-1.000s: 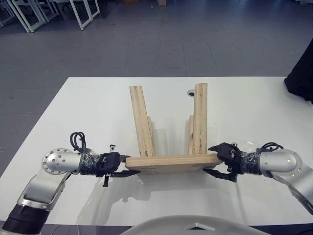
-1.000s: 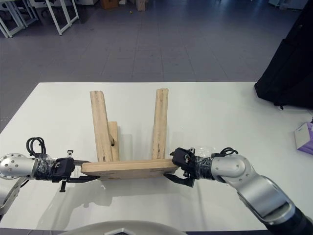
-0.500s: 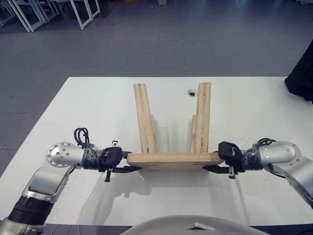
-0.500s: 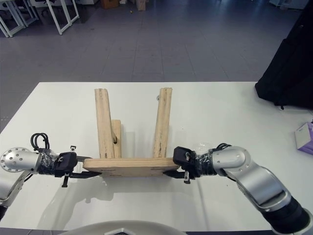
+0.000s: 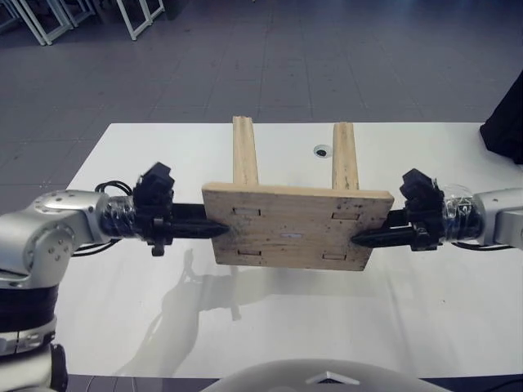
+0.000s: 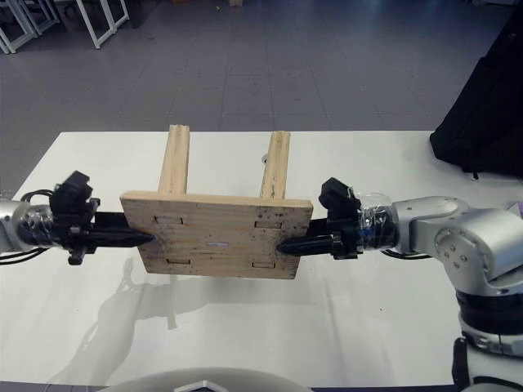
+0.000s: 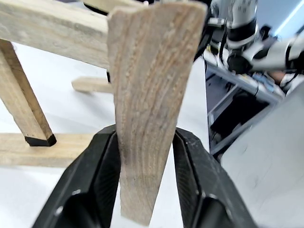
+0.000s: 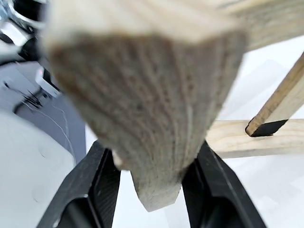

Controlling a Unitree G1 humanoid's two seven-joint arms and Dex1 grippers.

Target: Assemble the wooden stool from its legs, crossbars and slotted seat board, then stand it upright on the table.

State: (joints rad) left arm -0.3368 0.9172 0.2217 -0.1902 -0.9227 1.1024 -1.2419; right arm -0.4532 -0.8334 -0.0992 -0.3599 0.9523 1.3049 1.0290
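The assembled wooden stool hangs above the white table (image 5: pixel 425 310), tipped so the slotted seat board (image 5: pixel 290 237) faces me and two legs (image 5: pixel 244 149) point away. My left gripper (image 5: pixel 214 230) is shut on the seat board's left edge, and my right gripper (image 5: pixel 364 238) is shut on its right edge. In the left wrist view the black fingers (image 7: pixel 97 175) clamp the board's edge (image 7: pixel 147 99), with legs and a crossbar (image 7: pixel 42 26) behind. In the right wrist view the fingers (image 8: pixel 97 183) squeeze the board's end grain (image 8: pixel 142 118).
A small round hole (image 5: pixel 323 151) sits in the table near its far edge between the legs. A dark bag (image 6: pixel 486 98) stands off the table's right side. Grey floor lies beyond the far edge, with white frames (image 5: pixel 49 16) at the back left.
Both grippers have lifted the stool off the table and rotated it, so the seat board now faces me instead of showing its edge. The legs swung down.
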